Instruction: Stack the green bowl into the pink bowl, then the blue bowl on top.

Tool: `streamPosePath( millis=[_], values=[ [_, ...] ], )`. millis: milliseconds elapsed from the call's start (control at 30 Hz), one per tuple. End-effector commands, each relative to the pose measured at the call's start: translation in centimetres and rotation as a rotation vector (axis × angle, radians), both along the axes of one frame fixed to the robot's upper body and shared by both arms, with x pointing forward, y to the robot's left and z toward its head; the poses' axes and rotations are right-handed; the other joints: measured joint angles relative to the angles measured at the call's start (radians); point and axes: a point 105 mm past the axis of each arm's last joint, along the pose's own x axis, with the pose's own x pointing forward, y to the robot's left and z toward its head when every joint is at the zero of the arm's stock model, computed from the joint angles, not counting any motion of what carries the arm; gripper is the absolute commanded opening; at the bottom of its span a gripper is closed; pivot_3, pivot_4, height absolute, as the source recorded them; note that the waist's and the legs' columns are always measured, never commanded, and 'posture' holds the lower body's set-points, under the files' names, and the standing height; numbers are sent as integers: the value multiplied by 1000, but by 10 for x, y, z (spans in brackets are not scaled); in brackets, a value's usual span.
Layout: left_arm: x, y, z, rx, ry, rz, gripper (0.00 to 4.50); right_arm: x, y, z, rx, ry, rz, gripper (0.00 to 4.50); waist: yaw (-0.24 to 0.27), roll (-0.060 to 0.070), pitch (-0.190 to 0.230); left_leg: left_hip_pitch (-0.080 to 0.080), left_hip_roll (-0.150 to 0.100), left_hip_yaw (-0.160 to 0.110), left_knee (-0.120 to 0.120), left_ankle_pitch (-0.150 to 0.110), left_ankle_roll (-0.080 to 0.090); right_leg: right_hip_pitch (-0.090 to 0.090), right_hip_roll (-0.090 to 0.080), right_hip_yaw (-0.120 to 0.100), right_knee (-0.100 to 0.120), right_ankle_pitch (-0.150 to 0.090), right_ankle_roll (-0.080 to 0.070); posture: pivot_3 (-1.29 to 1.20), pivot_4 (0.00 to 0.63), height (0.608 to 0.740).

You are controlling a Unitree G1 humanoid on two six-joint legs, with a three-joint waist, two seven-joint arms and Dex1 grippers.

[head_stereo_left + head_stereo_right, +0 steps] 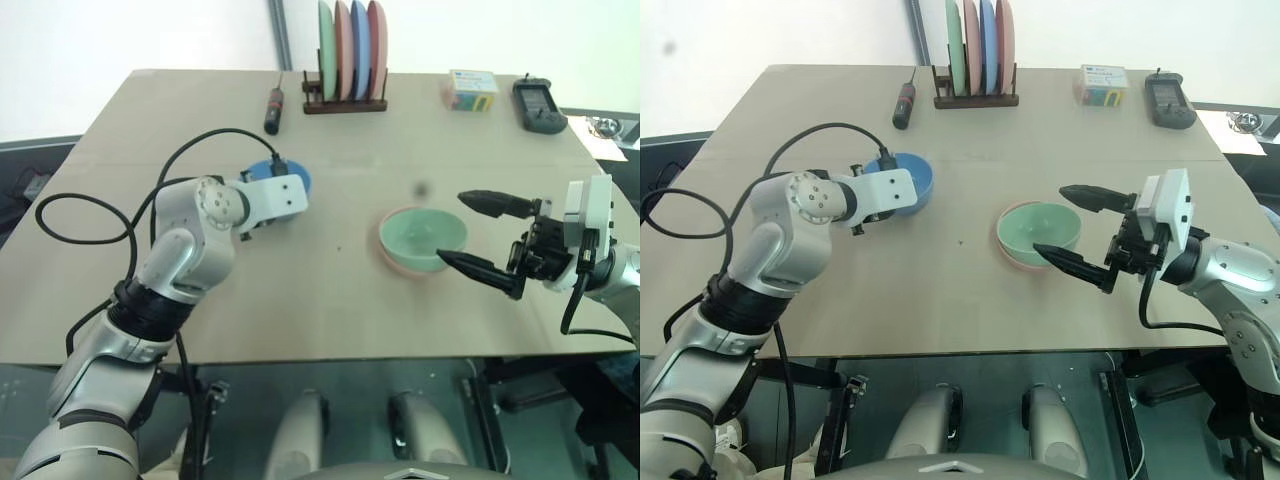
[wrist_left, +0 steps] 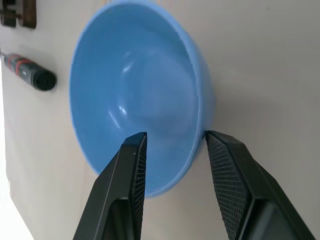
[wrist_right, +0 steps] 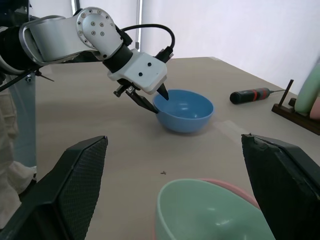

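Note:
The green bowl sits nested inside the pink bowl, whose rim shows just below it, right of the table's centre. The blue bowl stands upright on the table to the left, apart from the other two. My left gripper is open and straddles the blue bowl's near rim, one finger inside and one outside against the wall. My right gripper is open wide, level, at the right side of the green bowl, holding nothing.
At the table's far edge stand a wooden rack of flat plates, a screwdriver, a small coloured box and a black device. A black cable loops beside my left arm.

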Motion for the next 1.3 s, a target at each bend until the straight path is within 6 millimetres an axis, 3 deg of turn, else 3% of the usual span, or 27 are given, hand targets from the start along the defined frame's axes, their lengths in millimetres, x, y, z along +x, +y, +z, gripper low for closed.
streamPosePath(
  millis=[33, 133, 400, 567, 667, 733, 967, 1133, 1167, 1300],
  values=[
    [8, -4, 11, 13, -62, -31, 1228, -5, 0, 9, 5, -47, -17, 4500, 0, 0, 0, 0, 0, 0, 0, 0, 0, 0, 0, 0, 0, 0, 0, 0, 150, 740],
    [10, -7, 11, 25, -73, -55, 25, -7, -1, 8, 4, -43, -24, 4500, 0, 0, 0, 0, 0, 0, 0, 0, 0, 0, 0, 0, 0, 0, 0, 0, 150, 740],
    [11, -13, 14, 10, -73, -98, 25, -7, -5, 7, 2, -38, -55, 4500, 0, 0, 0, 0, 0, 0, 0, 0, 0, 0, 0, 0, 0, 0, 0, 0, 150, 740],
    [-13, -67, 37, -207, -31, -387, 25, -11, -14, 5, -5, -51, -110, 4500, 4, 0, 0, -1, 0, 0, 0, 0, 0, 0, 0, 0, 0, 0, 0, 0, 150, 740],
    [-34, -102, 48, -261, 7, -663, 25, -26, -29, 2, -24, -66, -196, 4500, 15, 0, 0, -2, 0, -1, 0, 0, 0, 0, -1, -1, -1, 0, 0, 0, 150, 740],
    [-39, -115, 52, -243, 26, -787, 25, -37, -39, -2, -47, -71, -256, 4500, 18, 0, 0, -2, -1, -1, 0, 0, 0, 0, -1, -1, -2, 0, 0, 0, 150, 740],
    [-53, -139, 63, -225, 136, -1080, 25, -82, -70, -10, -123, -48, -475, 4500, 5, 2, -2, 1, -1, 0, 1, 0, 0, 1, 0, 0, 0, -2, 4, 0, 150, 740],
    [-56, -147, 58, -179, 189, -1204, 25, -94, -71, -9, -127, -56, -541, 4500, -6, 3, -2, 1, 0, 1, 2, 0, 0, 1, 0, 1, 0, -4, 0, 0, 150, 740],
    [-58, -150, 59, -191, 201, -1231, 646, -93, -69, -9, -122, -59, -542, 4500, -7, 3, -2, 1, 0, 1, 2, 0, 0, 1, 0, 2, 0, -4, 0, 0, 150, 740],
    [-53, -151, 64, -221, 181, -1213, 2179, -88, -61, -9, -110, -61, -519, 4500, -3, 4, -3, 1, 0, 1, 2, 0, 0, 1, 0, 2, 0, -4, 0, 0, 150, 740]
  ],
)
